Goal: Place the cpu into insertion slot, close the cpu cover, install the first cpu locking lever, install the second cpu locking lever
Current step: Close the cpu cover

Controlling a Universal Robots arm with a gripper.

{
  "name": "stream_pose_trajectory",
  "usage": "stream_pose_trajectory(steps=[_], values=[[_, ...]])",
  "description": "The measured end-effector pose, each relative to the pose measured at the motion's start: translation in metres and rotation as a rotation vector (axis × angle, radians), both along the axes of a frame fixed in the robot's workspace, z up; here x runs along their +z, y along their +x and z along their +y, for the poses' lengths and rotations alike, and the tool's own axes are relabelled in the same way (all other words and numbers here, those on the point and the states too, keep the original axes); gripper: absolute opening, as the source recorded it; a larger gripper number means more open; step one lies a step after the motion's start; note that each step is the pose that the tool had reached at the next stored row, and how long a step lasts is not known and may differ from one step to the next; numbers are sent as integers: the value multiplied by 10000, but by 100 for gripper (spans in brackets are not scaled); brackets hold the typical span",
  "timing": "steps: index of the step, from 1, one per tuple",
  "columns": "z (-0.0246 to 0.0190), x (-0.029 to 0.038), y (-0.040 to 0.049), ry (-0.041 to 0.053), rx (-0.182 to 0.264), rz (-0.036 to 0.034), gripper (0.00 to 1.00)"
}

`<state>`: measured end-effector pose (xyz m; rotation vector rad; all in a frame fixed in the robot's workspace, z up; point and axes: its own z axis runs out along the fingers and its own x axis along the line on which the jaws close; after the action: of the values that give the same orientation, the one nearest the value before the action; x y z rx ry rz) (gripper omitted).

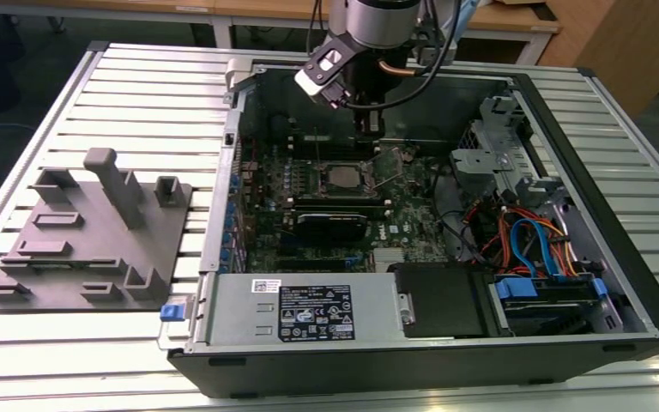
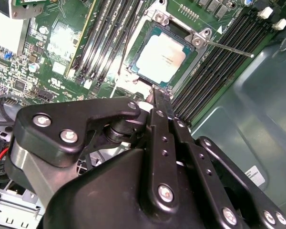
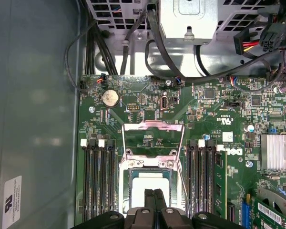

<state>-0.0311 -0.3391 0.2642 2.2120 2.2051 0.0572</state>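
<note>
Gripper (image 3: pixel 154 196) clenched and empty, its tips at the near edge of the insertion slot (image 3: pixel 125 187), where the cpu (image 3: pixel 142 183) lies seated. Just beyond, the cpu cover (image 3: pixel 152 126) appears raised. Memory slots (image 3: pixel 97 181) crowd both sides.

A table (image 1: pixel 66 360) of ribbed, pale grey metal slats takes up most of the exterior view, its long grooves running from that view's left to its right. The light is even, so the slats gleam whitish and the shadows on them are soft. Beyond the table stand wooden desks (image 1: pixel 513 21) with light brown tops. A wooden panel (image 1: pixel 633 39) of a like tone rises at the far right corner. The floor (image 1: pixel 49 51) is dark grey, showing past the table's far left edge and again on the right.
</note>
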Motion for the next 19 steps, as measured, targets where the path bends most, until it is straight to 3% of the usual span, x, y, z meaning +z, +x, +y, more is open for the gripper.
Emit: stream_pose_trajectory(steps=[10, 14, 19], values=[[0, -3, 178, 2, -1, 1, 10], [0, -8, 260, -3, -2, 85, 10], [0, -10, 282, 0, -3, 91, 10]])
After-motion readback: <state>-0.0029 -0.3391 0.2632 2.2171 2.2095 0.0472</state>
